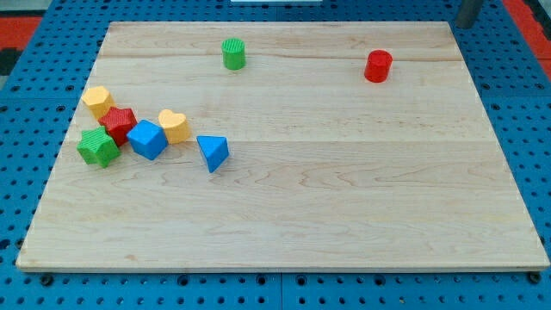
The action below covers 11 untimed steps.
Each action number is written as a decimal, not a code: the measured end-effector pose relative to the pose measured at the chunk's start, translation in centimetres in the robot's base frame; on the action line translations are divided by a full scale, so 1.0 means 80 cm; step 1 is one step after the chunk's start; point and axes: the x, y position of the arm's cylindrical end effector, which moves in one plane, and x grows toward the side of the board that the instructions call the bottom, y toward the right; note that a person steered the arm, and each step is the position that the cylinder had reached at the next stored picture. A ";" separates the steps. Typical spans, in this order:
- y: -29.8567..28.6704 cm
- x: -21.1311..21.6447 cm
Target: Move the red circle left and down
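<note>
The red circle (pixel 377 66) is a short red cylinder standing near the view's top right of the wooden board (pixel 327 207). My tip (pixel 466 25) shows as a dark rod end at the view's top right corner, just past the board's top right corner. It is to the right of and above the red circle, well apart from it and touching no block.
A green cylinder (pixel 233 53) stands at the top centre. At the left is a cluster: yellow hexagon (pixel 98 101), red star (pixel 120 124), green star (pixel 98 147), blue cube (pixel 148 139), yellow heart (pixel 175 126). A blue triangle (pixel 213 152) lies just right of it.
</note>
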 end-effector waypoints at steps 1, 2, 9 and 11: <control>0.000 0.000; -0.002 0.027; -0.232 0.113; -0.162 0.152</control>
